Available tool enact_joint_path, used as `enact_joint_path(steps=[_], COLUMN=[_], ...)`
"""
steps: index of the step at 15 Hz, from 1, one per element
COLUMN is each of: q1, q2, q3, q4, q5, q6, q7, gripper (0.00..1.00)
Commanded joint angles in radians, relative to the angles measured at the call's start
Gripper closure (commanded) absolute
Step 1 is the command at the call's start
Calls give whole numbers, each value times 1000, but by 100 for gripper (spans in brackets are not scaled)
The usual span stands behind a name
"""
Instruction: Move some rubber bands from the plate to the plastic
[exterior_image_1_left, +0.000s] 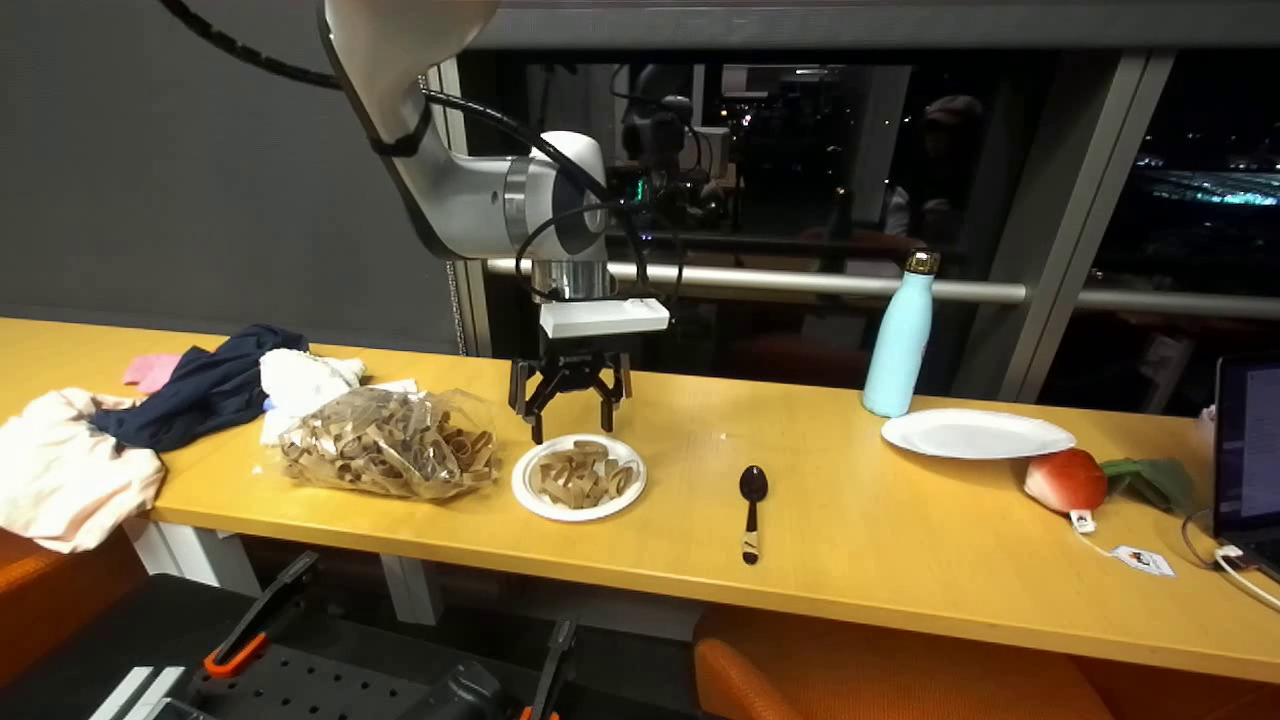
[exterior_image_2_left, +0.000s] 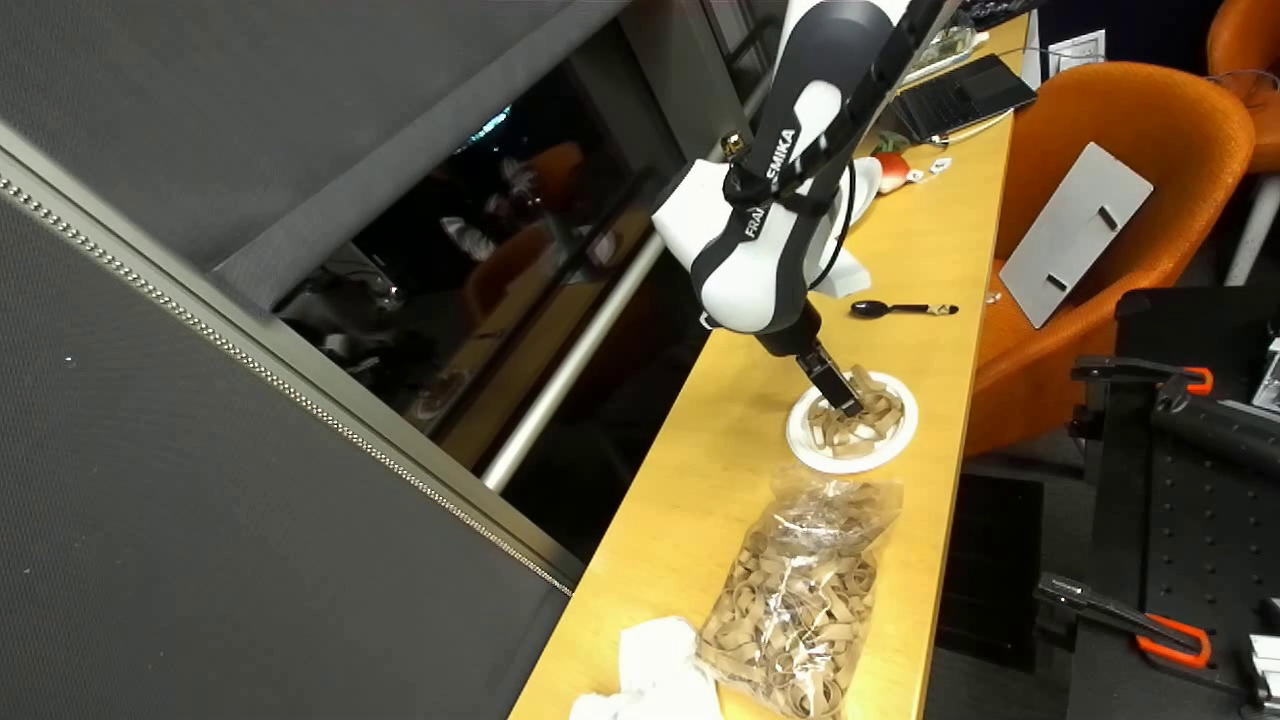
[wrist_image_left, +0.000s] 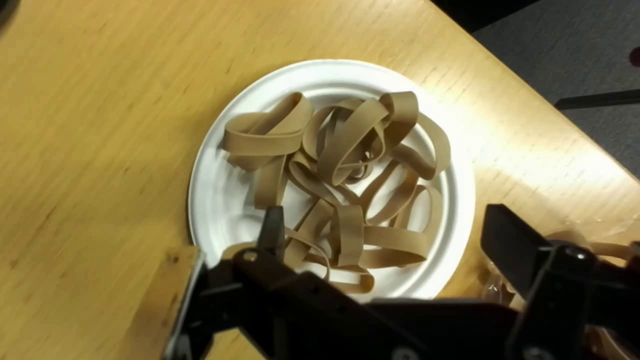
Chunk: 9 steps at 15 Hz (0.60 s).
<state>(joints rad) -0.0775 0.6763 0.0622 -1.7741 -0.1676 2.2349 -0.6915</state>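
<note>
One gripper (exterior_image_1_left: 572, 428): it hangs below your arm (exterior_image_1_left: 475, 205), pointing down; its two fingers (wrist_image_left: 515, 245) stand well apart; read twelve o'clock as the top of each view
Fingertips (wrist_image_left: 272, 227): in the wrist view you have one over the white plate (wrist_image_left: 205, 200), at about eight o'clock from its centre; the other shows just past the rim, between three and four; you cannot tell whether either touches anything
Rubber bands (wrist_image_left: 350, 235): tan loops, tangled in a heap on the white plate; in the wrist view you see bare white round eight to nine o'clock
Plastic bag (exterior_image_2_left: 800, 600): clear, lying on the table (exterior_image_1_left: 830, 510), filled with more tan loops; in an exterior view you find it between six and seven o'clock from the white plate, just beside it
Dark spoon (exterior_image_1_left: 752, 512): in an exterior view, flat at three o'clock from the white plate, bowl toward twelve
Blue bottle (exterior_image_1_left: 898, 345): in an exterior view, upright and gold-capped, at two o'clock from the white plate, well apart from it
Wide dish (exterior_image_1_left: 978, 435): near the bottle, at three o'clock from the white plate in an exterior view
Radish-like thing (exterior_image_1_left: 1065, 482): red and white with green leaves, at four o'clock from the dish; contact between them you cannot tell
White cloth (exterior_image_1_left: 305, 380): in an exterior view, between ten and eleven from your bag
Navy cloth (exterior_image_1_left: 200, 395): between nine and ten from the bag, overlapping the pale cloth (exterior_image_1_left: 75, 460)
</note>
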Motion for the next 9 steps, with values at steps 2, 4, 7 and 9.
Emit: enact_joint_path(steps=[2,4,7,9], q1=[1,-1,-1,-4], q2=[-15,-15,-13,-13], q3=[-8,4,2,-3], q4=[-69,-104,-157,-181], q5=[-29,-17,-23,-29], q6=[117,155,227,259], q7=[39,47,62,68], gripper=[0,0,0,0])
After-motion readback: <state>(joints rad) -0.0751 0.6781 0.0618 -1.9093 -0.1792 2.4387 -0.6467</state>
